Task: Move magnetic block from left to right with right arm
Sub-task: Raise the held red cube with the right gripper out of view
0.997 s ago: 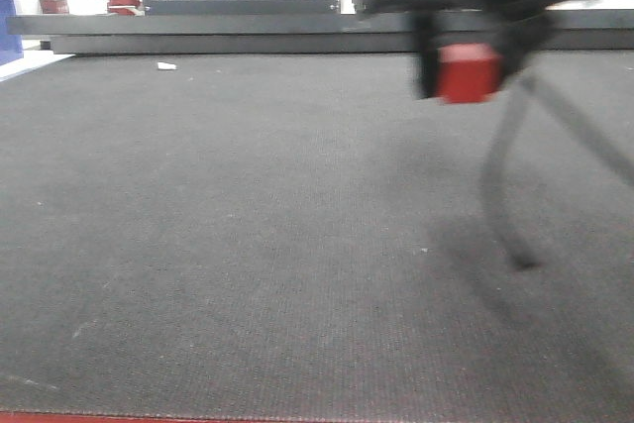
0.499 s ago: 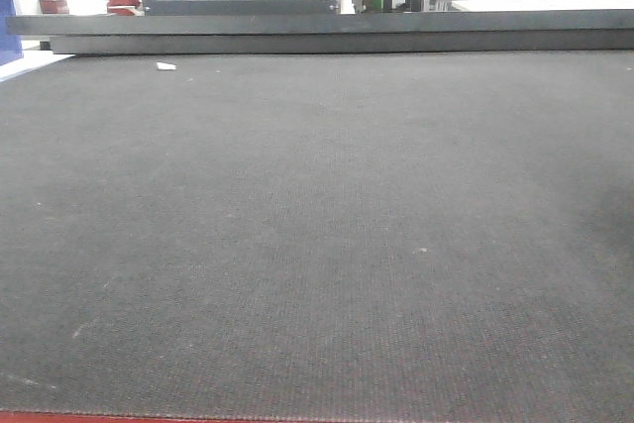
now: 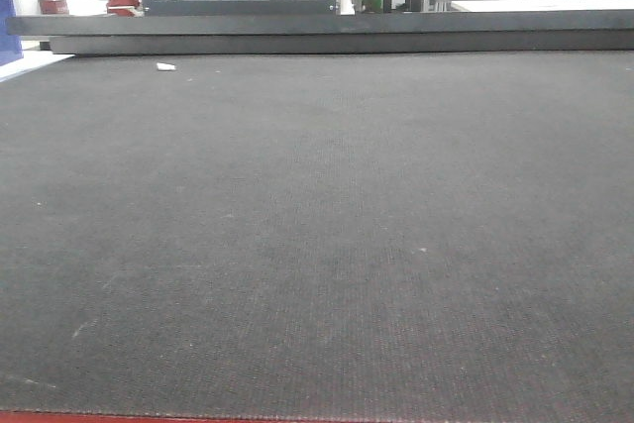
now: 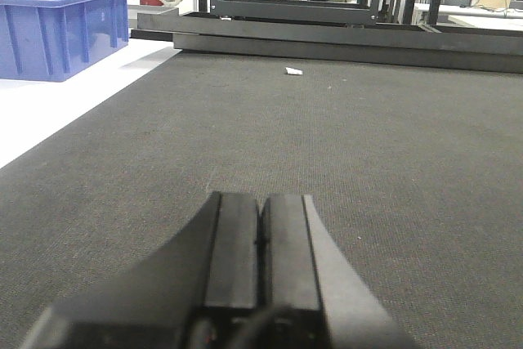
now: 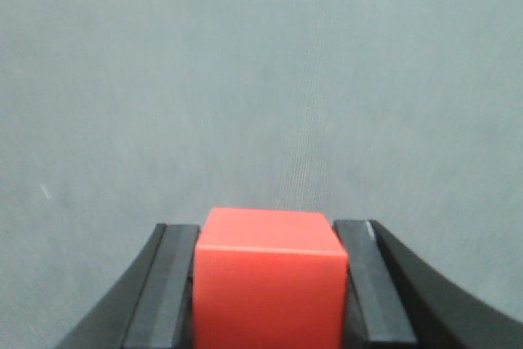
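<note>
The magnetic block, a plain bright red cube, fills the bottom middle of the right wrist view, clamped between the two black fingers of my right gripper, which is shut on it above the grey mat. In the left wrist view my left gripper is shut, its two black pads pressed together with nothing between them, low over the dark mat. The front view shows neither gripper nor the block.
A dark grey mat covers the table. A black metal frame runs along its far edge. A small white scrap lies near the far left. A blue plastic bin stands on the white surface to the left.
One second ago the right gripper carried the red block at the upper right of the front view. It has since left that view, which now shows only the mat.
</note>
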Available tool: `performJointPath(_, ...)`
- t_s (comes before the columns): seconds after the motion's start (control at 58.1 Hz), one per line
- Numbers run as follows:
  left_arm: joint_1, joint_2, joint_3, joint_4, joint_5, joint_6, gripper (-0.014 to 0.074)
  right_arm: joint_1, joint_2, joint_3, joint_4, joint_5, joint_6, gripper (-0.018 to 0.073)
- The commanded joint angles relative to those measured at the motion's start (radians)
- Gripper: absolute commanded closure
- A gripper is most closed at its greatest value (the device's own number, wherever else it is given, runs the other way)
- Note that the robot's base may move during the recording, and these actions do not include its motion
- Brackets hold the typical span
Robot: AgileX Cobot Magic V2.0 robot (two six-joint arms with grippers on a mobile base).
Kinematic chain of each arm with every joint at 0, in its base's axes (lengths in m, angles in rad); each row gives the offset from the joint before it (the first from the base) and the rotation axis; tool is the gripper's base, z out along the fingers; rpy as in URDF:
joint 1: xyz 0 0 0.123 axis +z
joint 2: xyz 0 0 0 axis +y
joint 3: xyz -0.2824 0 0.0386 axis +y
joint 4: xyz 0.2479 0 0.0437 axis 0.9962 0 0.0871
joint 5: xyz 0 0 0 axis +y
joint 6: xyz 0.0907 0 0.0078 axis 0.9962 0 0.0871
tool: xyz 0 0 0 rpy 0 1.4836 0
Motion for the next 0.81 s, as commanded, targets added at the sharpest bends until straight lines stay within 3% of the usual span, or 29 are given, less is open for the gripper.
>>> performJointPath(0.0,0.000,-0.012,0.008,-0.005,-0.084,-0.006,0.0722,-0.008,-0.065,-0.026,-0.007,-0.072,-0.012,0.0323)
performJointPath(0.378,0.000,-0.012,0.008,-0.005,-0.084,-0.006,0.0722,-0.008,-0.291,-0.026,-0.007,-0.103,-0.012,0.0323)
performJointPath(0.791,0.000,-0.012,0.008,-0.005,-0.084,-0.006,0.0722,-0.008,-0.300,-0.026,-0.007,-0.099,-0.012,0.0323)
